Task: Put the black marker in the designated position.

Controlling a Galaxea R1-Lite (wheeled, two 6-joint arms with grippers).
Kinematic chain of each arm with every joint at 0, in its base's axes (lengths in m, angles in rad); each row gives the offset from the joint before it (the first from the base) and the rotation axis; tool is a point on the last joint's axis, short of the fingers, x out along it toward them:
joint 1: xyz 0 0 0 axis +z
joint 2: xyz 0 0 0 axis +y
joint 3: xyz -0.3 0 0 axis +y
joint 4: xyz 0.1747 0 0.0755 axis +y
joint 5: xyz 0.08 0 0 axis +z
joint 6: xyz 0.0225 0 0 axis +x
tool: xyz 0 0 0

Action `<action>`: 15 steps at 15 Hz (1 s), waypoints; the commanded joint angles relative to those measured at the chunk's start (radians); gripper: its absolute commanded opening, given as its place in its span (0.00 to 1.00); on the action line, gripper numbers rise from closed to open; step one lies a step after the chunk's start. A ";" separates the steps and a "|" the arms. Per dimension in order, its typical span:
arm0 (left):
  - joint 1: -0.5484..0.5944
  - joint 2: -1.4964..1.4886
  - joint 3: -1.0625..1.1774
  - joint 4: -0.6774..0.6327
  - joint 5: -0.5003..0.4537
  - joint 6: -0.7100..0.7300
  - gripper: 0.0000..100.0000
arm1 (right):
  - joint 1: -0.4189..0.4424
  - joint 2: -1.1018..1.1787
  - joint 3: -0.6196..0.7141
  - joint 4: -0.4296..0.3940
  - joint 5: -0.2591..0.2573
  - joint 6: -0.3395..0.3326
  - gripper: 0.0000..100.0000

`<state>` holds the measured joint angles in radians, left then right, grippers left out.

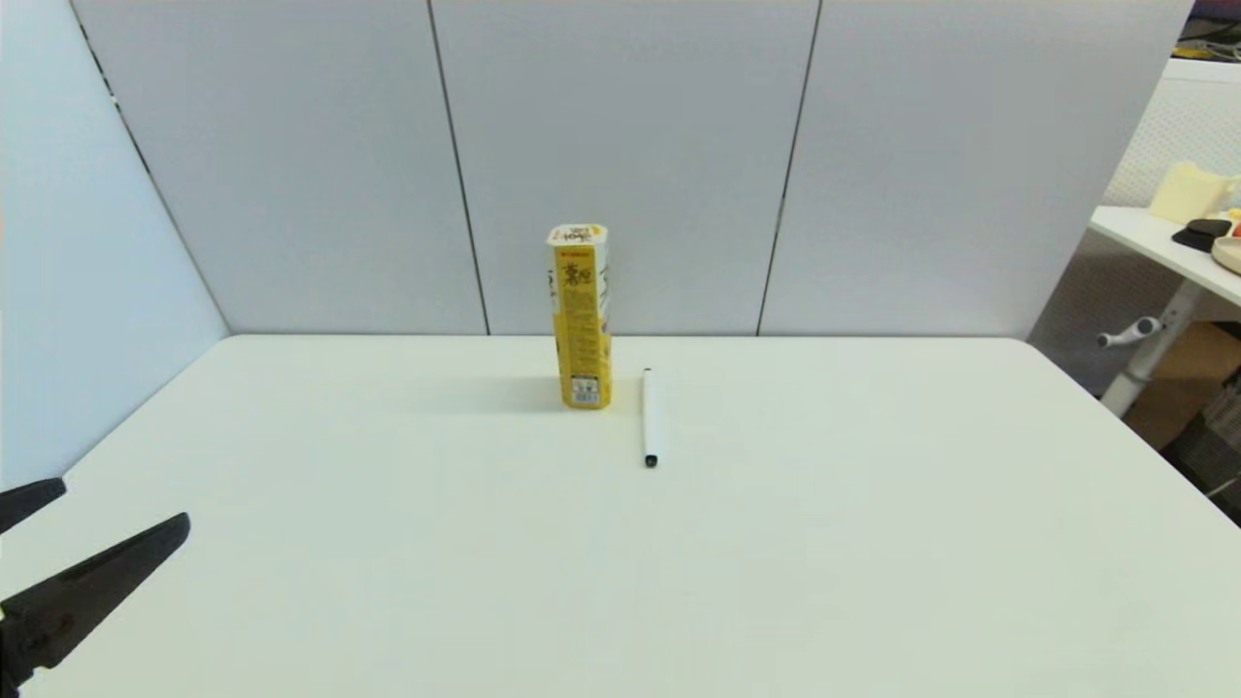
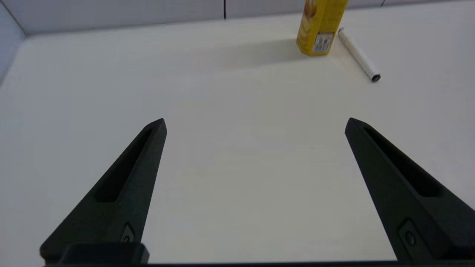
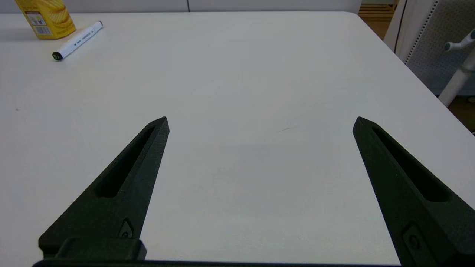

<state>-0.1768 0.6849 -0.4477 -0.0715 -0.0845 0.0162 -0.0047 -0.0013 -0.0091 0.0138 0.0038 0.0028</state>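
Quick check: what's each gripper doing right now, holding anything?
Left gripper: open, empty, over the near-left table, far from the black marker.
Right gripper: open, empty, out of the head view.

We are logging the black marker (image 1: 650,417) as showing a white barrel with small black tips and a line of fine dark print along its side. We are listing the carton (image 1: 580,316) as wearing bright yellow, with darker orange lettering, a white top and a small white barcode label low on its face. We are recording the table (image 1: 388,562) as showing plain white, the wall panels (image 1: 620,145) pale grey, and both grippers' fingers (image 2: 126,185) matt black.
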 commanded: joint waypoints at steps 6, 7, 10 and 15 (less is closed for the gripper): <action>0.191 -0.426 0.261 -0.108 -0.147 0.107 1.00 | 0.000 0.001 0.000 0.000 0.001 0.000 1.00; 0.191 -0.464 0.294 -0.108 -0.147 0.105 1.00 | 0.000 0.001 0.000 0.000 0.001 0.000 1.00; 0.189 -0.571 0.406 -0.110 -0.112 0.099 1.00 | 0.000 0.001 0.000 0.000 0.001 0.000 1.00; 0.184 -0.685 0.448 0.062 0.048 0.096 1.00 | 0.000 0.001 0.000 0.000 0.001 0.000 1.00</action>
<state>0.0085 0.0538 -0.0081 -0.0870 -0.0760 0.1153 -0.0047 -0.0013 -0.0091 0.0134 0.0038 0.0032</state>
